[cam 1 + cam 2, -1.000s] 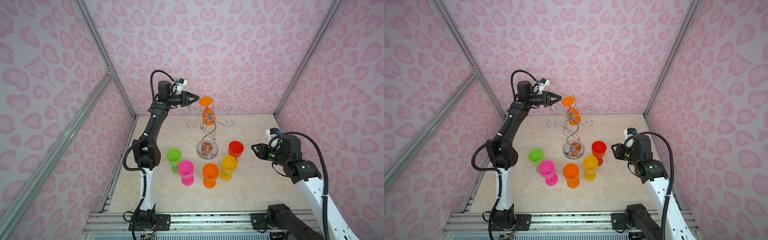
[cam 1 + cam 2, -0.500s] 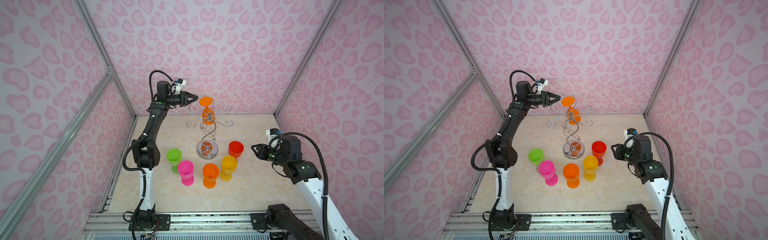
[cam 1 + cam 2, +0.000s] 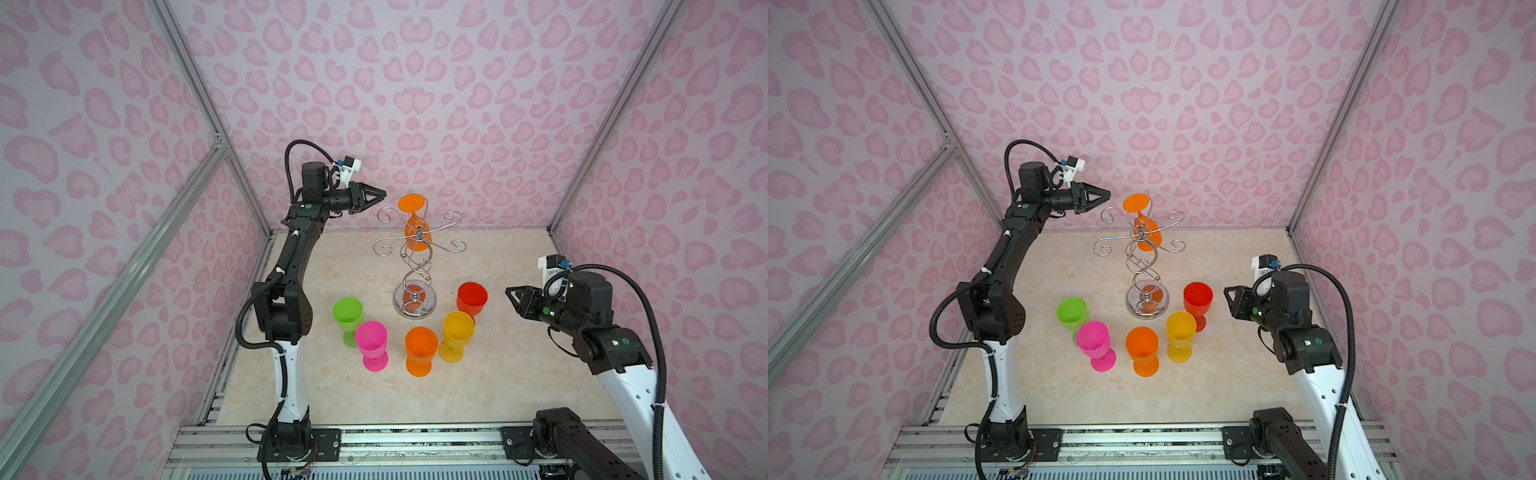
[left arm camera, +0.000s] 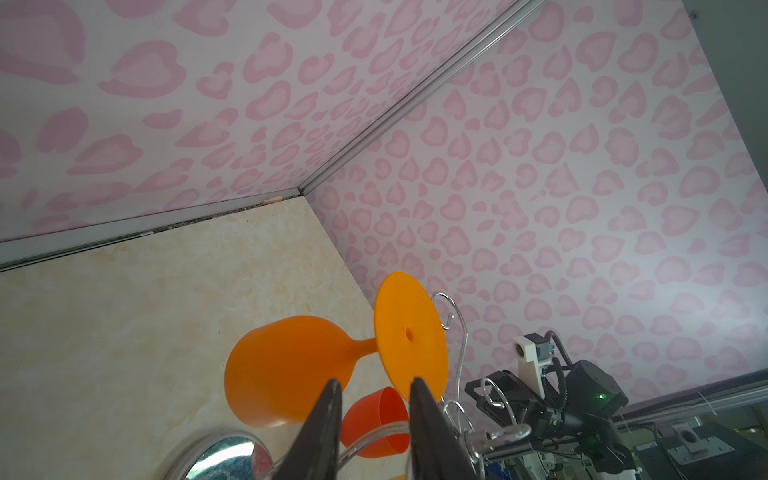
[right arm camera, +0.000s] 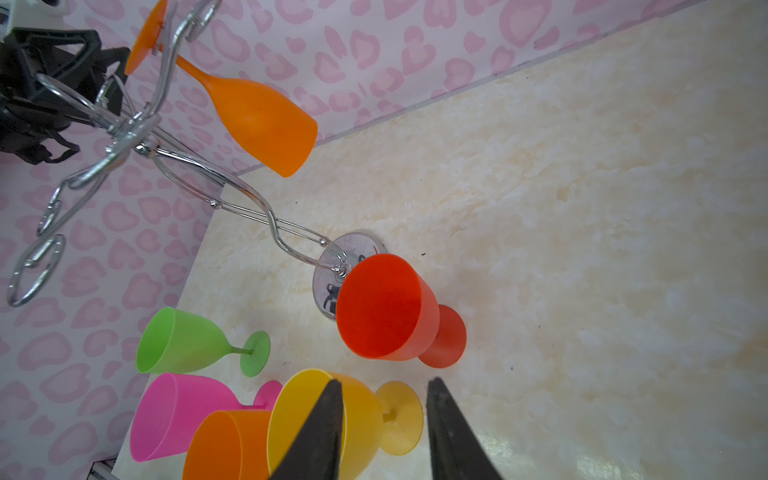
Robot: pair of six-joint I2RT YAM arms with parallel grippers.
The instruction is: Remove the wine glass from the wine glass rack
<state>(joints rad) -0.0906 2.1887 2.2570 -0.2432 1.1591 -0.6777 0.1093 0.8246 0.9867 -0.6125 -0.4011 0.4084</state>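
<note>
- Six curled arms top the wine glass rack [image 3: 417, 266]. It stands ahead of and below the left jaws and carries a single glass. Judgement: removal has not begun.
- Five standing glasses [image 3: 421, 347] sit upright on the table around the rack base, ahead of the right jaws and well below the left jaws. These appear finished with.
- One orange wine glass [image 3: 410, 203] hangs bowl-down on a rack arm, just beyond the left jaw tips. Remaining steps: close the gap, clamp, lift clear of the arm.
- Left gripper [image 3: 380, 193]: jaws slightly apart and holding nothing. Both top views show clear space between the jaw tips and the glass foot. The left wrist view does not show that clearance, but it shows the stem and foot edge [image 4: 409, 332] lined up just past the jaw gap.
- Right gripper [image 3: 509, 291]: jaws apart, empty, well away from the rack. Only the right wrist view shows the stem [image 5: 191, 68] passing through the wire arm with the foot seated above it.
</note>
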